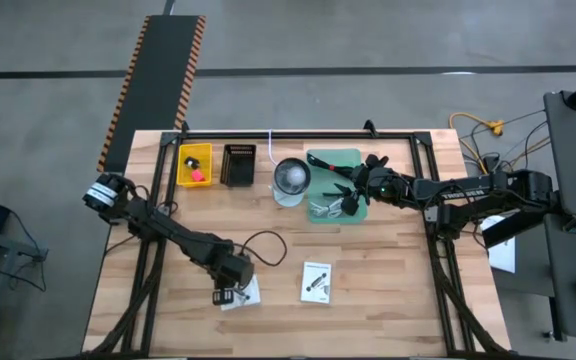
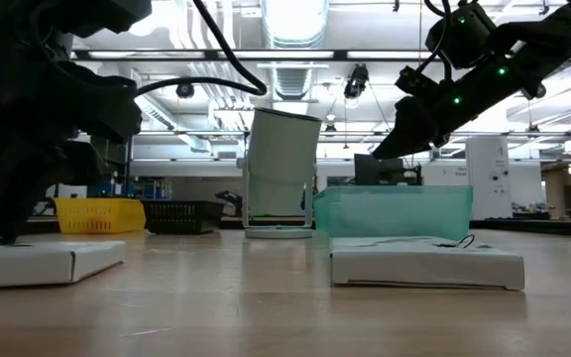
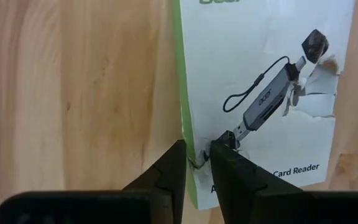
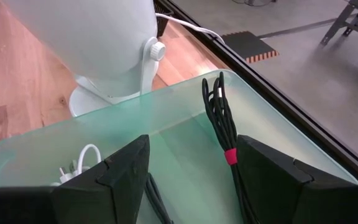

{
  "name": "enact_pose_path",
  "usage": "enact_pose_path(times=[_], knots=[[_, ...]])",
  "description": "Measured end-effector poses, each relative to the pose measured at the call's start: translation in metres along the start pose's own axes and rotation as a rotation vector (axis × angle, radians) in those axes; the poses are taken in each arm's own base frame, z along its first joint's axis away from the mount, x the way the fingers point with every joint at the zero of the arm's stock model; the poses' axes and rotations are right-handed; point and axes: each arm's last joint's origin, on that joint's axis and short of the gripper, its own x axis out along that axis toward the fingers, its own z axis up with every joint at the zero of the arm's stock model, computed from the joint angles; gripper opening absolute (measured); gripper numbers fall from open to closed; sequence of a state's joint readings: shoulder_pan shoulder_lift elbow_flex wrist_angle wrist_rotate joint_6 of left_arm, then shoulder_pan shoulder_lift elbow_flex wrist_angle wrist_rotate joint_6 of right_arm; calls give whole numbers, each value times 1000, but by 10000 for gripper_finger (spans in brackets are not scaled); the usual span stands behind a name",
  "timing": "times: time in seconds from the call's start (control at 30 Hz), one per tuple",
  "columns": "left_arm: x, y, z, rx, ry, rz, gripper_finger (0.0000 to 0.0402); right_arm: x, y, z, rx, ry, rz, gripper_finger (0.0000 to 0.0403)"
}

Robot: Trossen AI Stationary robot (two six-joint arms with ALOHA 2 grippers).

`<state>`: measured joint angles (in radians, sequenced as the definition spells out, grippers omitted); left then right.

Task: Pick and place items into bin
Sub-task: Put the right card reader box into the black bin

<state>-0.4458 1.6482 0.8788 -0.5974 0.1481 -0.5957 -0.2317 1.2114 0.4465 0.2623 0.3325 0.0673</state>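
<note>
1. Left gripper (image 3: 196,163): down at the near left of the wooden table (image 1: 388,300), fingers part open at the green-striped edge of a flat white card-reader packet with black print (image 3: 272,93). The packet lies flat on the wood, not yet lifted.
2. Right gripper (image 4: 191,168): poised over the translucent green plastic bin (image 4: 185,109) at the far centre-right of the table, fingers spread wide with nothing between them.
3. Green bin, contents: a bundled black cable with a red tie (image 4: 224,121) and a small white cable (image 4: 82,158); several small items show in it from above, too small to name.
4. Second flat white packet with black print (image 1: 316,281): lying loose at the near centre of the table, well apart from both grippers.
5. Other fixtures: yellow basket (image 1: 194,163) holding a red object, black basket (image 1: 238,164), white round lamp-like device (image 1: 291,176) just beside the green bin.
6. Progress, judged: largely done; the two packets appear to be the last items outside the bin, one about to be gripped, one untouched.
</note>
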Motion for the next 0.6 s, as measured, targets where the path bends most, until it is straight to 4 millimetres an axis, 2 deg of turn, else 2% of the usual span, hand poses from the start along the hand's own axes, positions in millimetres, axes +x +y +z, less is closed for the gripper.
enact_pose_path(times=[0.17, 0.27, 0.43, 0.6], knots=[[20, 4, 1, -12, 47, 13, 57, 0, 0, 0, 0, 0, 0, 226], [24, 5, 2, -16, 64, 18, 52, 0, 0, 0, 0, 0, 0, 226], [21, 5, 2, -18, 60, -2, 8, 0, 0, 0, 0, 1, 0, 226], [10, 3, 2, 39, 26, -32, 1, 0, 0, 0, 0, 1, 0, 226]])
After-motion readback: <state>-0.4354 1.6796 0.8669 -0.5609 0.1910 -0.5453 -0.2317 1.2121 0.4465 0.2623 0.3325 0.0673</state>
